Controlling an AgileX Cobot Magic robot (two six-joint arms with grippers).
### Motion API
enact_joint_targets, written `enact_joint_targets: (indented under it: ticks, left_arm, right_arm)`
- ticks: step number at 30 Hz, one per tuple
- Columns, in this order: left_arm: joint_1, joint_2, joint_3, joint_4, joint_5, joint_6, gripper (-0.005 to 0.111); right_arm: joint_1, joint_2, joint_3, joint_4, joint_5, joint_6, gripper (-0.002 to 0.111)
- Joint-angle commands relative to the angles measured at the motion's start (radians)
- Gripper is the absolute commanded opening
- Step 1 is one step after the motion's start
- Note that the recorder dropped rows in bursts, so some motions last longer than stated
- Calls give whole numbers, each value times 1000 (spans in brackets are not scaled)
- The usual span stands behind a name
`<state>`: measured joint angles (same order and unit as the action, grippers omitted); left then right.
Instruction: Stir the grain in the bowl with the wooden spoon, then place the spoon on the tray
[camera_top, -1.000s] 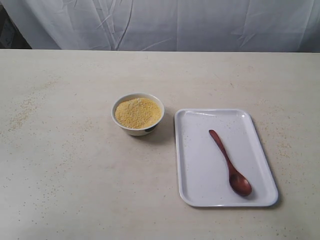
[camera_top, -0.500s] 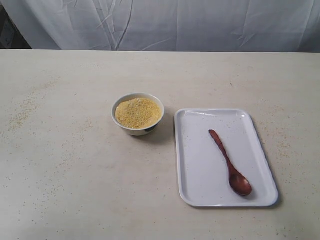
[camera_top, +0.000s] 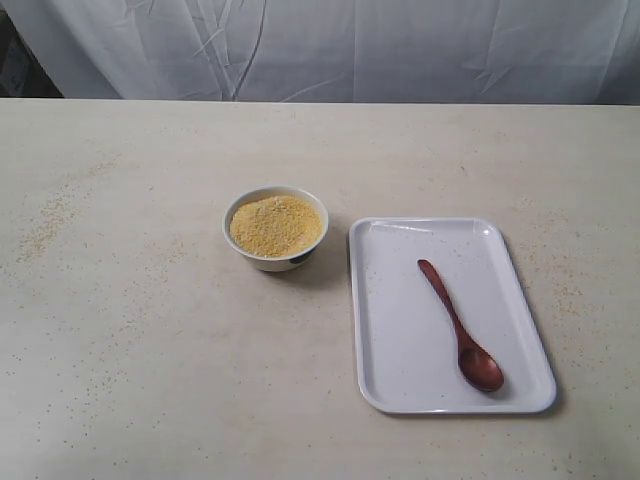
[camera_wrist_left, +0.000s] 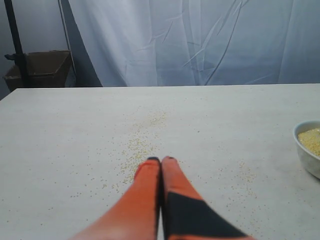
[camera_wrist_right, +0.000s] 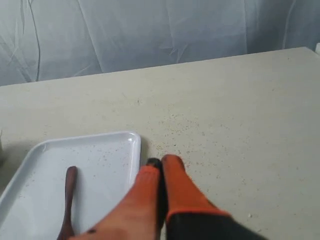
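Note:
The white bowl (camera_top: 275, 228) stands mid-table, filled with yellow grain (camera_top: 276, 224); its rim also shows in the left wrist view (camera_wrist_left: 308, 148). To its right lies the white tray (camera_top: 400, 370), and the dark wooden spoon (camera_top: 460, 327) rests on it, scoop toward the front edge. The right wrist view shows the tray (camera_wrist_right: 100, 150) and the spoon's handle (camera_wrist_right: 68, 200). Neither arm shows in the exterior view. My left gripper (camera_wrist_left: 161, 160) is shut and empty over the bare table. My right gripper (camera_wrist_right: 161, 161) is shut and empty beside the tray's edge.
Loose grains are scattered over the beige table (camera_top: 120, 330), thickest at the far left (camera_top: 45, 225). A white cloth backdrop (camera_top: 320, 45) hangs behind the table. A cardboard box (camera_wrist_left: 42, 67) and a dark pole (camera_wrist_left: 15, 45) stand beyond the table's end.

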<state>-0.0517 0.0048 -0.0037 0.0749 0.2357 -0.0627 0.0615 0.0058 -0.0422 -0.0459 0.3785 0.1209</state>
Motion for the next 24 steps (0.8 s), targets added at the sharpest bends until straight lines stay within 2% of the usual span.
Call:
enact_joint_targets:
  ticks: [1, 11, 24]
  left_arm:
    - [1, -5, 4, -3, -5, -3, 0]
    - [1, -5, 4, -3, -5, -3, 0]
    - [1, -5, 4, -3, -5, -3, 0]
  right_arm:
    - [-4, -6, 7, -4, -14, -137, 2]
    - [-4, -6, 42, 75, -61, -155, 2]
    - [-4, -6, 42, 77, -75, -155, 2]
